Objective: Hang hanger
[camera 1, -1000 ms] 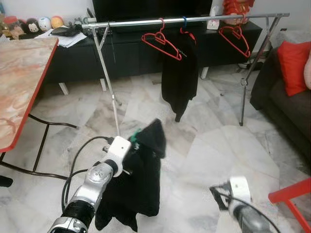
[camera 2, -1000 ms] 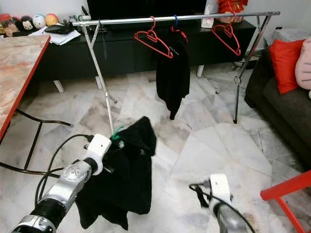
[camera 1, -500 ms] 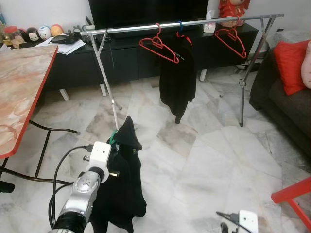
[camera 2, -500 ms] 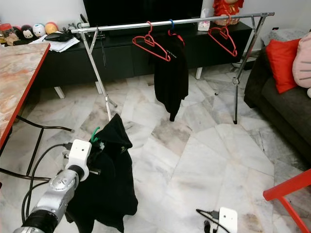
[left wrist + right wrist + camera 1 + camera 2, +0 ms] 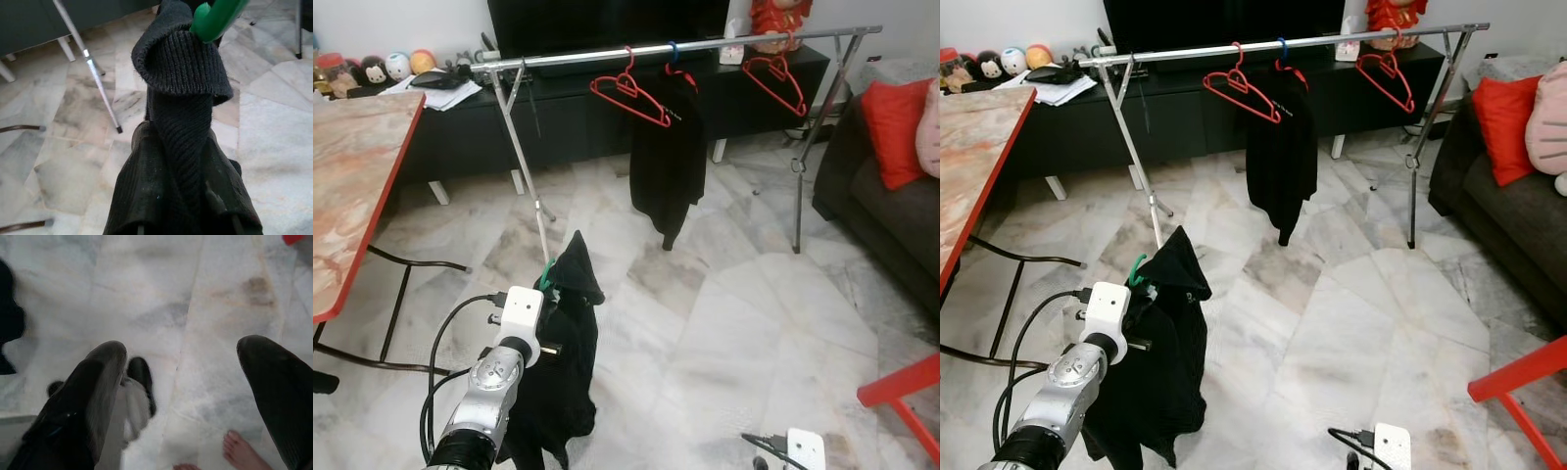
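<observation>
A: Where is the hanger now?

B: The green hanger [image 5: 215,18] is out in front of the robot, low over the marble floor [image 5: 744,323], with a black knit garment [image 5: 1160,362] draped over it. Just the green hook pokes out above the collar. The left gripper [image 5: 186,226] is clenched on the bundle below the collar, the cloth bunched between the jaws.

A: How will it handle?

B: My judgement: light, but awkward. The hanger is stiff plastic, while the knit is soft and limp, hanging in a long fold that will likely swing as the arm lifts. Cloth under the jaws can slide, so the grip may creep. I would take hold high, near the neck just under the hook, so the hook remains free and upright.

A: And the target?

B: The silver clothes rail [image 5: 607,54] stands well apart, ahead and higher. It carries two empty red hangers [image 5: 628,90] [image 5: 781,80] and another black garment [image 5: 668,157]; the bare stretch of rail left of them looks the easiest spot.

A: The other arm?

B: The right gripper [image 5: 181,382] hangs idle near the floor, jaws released and wide apart. A person's bare toes [image 5: 239,453] show beneath it.
</observation>
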### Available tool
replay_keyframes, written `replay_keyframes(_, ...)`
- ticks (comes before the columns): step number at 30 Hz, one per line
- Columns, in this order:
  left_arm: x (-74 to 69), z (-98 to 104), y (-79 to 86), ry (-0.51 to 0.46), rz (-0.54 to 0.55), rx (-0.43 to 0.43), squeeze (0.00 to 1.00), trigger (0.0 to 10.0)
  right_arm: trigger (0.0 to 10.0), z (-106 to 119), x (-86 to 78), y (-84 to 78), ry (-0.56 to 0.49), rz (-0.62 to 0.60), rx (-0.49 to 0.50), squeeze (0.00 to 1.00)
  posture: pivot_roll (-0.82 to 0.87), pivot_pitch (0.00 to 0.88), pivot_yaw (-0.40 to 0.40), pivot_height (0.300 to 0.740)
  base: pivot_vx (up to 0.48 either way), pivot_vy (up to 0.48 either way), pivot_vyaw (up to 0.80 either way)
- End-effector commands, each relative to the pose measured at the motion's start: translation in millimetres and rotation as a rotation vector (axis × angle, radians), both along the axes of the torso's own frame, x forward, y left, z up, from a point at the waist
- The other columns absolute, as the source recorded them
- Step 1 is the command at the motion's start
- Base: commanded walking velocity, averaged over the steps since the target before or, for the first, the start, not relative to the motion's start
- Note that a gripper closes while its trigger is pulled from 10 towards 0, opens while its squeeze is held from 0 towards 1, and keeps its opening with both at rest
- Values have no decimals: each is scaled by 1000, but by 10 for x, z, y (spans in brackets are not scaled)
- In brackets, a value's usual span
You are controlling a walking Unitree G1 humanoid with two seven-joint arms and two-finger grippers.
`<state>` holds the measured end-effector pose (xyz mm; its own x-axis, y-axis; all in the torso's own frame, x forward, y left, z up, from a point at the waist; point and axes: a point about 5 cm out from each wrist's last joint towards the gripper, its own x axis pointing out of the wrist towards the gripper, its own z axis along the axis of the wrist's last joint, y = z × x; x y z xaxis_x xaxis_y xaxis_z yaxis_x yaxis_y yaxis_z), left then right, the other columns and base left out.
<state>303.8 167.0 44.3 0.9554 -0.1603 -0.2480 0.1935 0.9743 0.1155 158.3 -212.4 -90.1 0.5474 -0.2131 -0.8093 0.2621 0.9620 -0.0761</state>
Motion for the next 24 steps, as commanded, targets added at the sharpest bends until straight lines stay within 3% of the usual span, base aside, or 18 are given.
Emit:
replay_keyframes(1,77,145,-24,-66,-11,-10,0,10000,10000,-3,43,99,7,17,8,0,-201,0,66,740,322,0,0)
replay_keyframes(5,76,138,-32,-62,-10,-15,0,10000,10000,-11,79,248,18,71,8,0,-198,0,63,740,323,0,0)
replay_keyframes(10,68,130,-46,-59,-15,-19,0,10000,10000,-28,62,310,33,72,16,0,-196,0,63,740,339,0,0)
replay_keyframes(18,83,128,-88,-54,-24,-20,0,10000,10000,-19,93,340,32,50,20,0,-199,0,60,740,351,0,0)
replay_keyframes(24,67,103,-108,-44,-30,-18,0,10000,10000,-35,33,275,29,30,25,0,-198,0,58,740,350,0,0)
